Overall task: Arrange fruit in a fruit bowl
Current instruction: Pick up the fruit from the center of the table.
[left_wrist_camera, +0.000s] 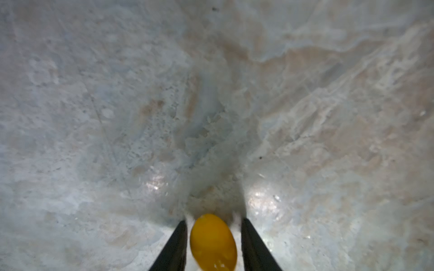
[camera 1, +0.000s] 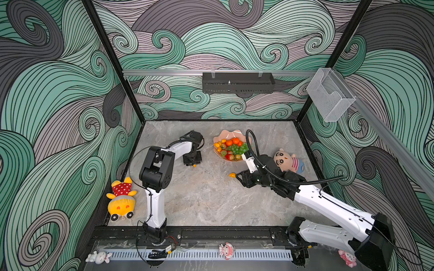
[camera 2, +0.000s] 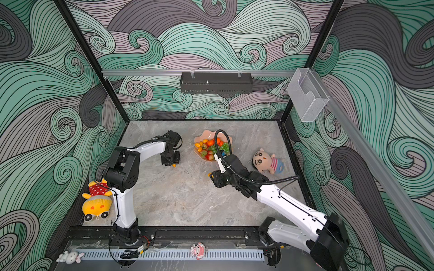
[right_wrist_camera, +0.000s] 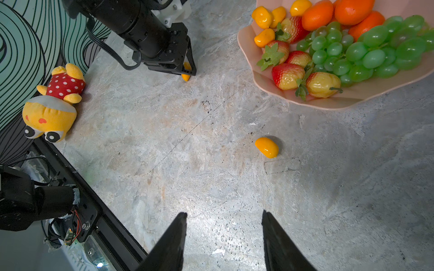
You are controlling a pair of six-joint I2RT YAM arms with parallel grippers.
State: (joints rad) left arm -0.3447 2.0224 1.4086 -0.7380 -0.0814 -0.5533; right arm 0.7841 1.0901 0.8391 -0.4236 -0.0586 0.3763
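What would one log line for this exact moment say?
left gripper: open, straddling yellow oval | right gripper: open, empty | loose oval: on table | fruit bowl: well filled

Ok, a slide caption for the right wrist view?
Open right gripper above the marbled table, one yellow-orange oval fruit loose ahead, the filled peach shell bowl beyond.

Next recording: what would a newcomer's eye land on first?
The shell-shaped pink fruit bowl, heaped with tangerines, strawberries and green grapes, at the table's far middle. Then a yellow oval between the fingers of the left tool, and a second oval lying loose ahead of the open right tool.
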